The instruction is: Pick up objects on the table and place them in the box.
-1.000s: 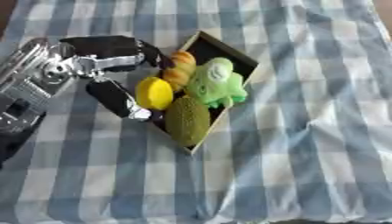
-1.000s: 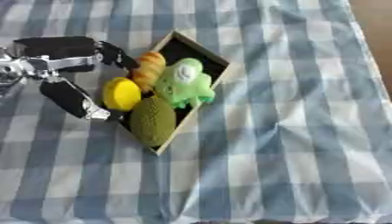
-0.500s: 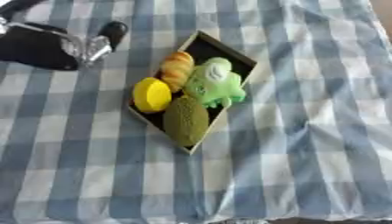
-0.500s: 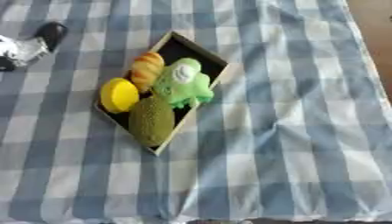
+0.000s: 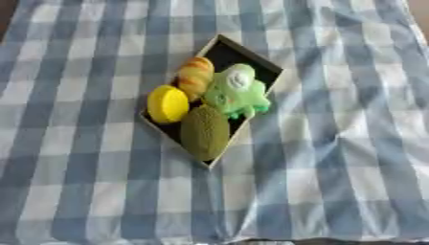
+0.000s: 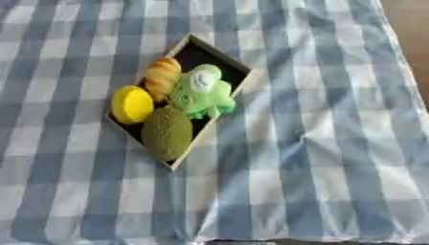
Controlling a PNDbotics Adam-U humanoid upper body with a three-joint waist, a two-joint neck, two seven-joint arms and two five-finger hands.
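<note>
Black and silver, the colours of the robot's arms, appear nowhere in either eye view: neither hand is in sight, so nothing can be said of how far the fingers are open or what they hold, and no arm pose can be read.

The landmark is the shallow rectangular box with a dark inside and pale wooden rim [image 5: 251, 56], lying askew on the bench with one corner toward the far edge and the opposite corner toward the near edge. All four of the task's things lie inside it. At its far-left part rests the orange-brown striped oblong toy, shaped like a bread roll [image 5: 195, 76]. Just right of that, touching it, sits the light green soft toy with a white patch on top [image 5: 238, 92]; its details are too blurred to make out, and its right side spills over the box's right rim. Against the box's left rim lies the round yellow fruit-like thing [image 5: 167, 104], touching the orange-brown toy. At the near corner lies the olive-green bumpy oval fruit [image 5: 204, 132], which hides most of that corner's floor and rim. The far corner of the box and gaps beside the olive-green fruit show bare dark floor.

Around the box, the blue and white checked cloth [image 6: 335, 143] covers the bench, wrinkled to the box's right and near side. At the far right of the box, a strip of brown surface [image 6: 411, 28] shows beyond the cloth's edge.
</note>
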